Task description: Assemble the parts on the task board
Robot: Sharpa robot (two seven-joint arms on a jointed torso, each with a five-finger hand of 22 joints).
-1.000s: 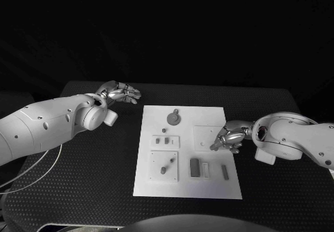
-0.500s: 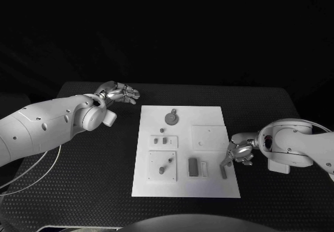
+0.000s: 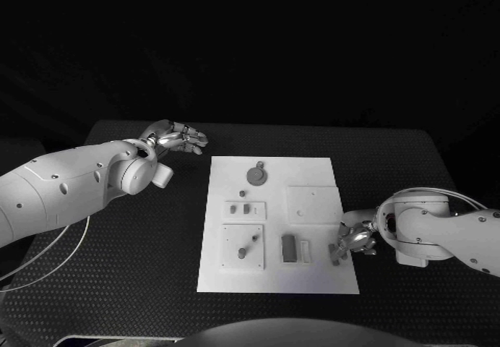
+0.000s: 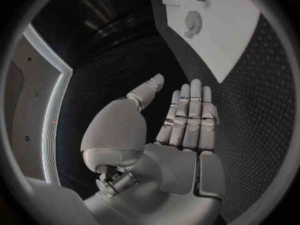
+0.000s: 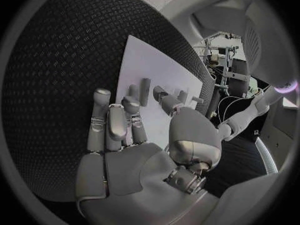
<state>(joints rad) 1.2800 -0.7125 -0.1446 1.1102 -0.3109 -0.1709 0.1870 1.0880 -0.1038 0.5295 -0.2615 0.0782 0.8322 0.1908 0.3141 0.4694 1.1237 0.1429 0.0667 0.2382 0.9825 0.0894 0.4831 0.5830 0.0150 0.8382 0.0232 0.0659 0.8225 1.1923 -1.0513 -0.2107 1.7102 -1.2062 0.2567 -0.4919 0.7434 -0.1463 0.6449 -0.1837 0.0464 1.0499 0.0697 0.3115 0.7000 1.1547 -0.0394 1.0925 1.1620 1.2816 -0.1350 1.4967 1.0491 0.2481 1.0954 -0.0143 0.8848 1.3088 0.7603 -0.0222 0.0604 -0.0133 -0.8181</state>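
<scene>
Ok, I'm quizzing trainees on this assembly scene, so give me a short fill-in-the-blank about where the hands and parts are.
1. The board lies on a ____ table.
2. The ____ hand hovers at the board's near right corner.
3. The left hand is open and holds ____.
4. The gear lies at the board's ____ end.

Missing: black; right; nothing; far

One white board (image 3: 313, 173) lies on one black table (image 3: 125, 238). On the board I count about eight small grey pieces: one round disc with a tab (image 3: 257, 175), one small peg below it (image 3: 244, 193), two short pegs side by side (image 3: 242, 210), two in the square plate below, one dark block (image 3: 289, 248) and one slim bar (image 3: 335, 253) near the board's right edge. Two white arms reach in, each with one silver hand: the left hand (image 3: 179, 137) and the right hand (image 3: 354, 238).
</scene>
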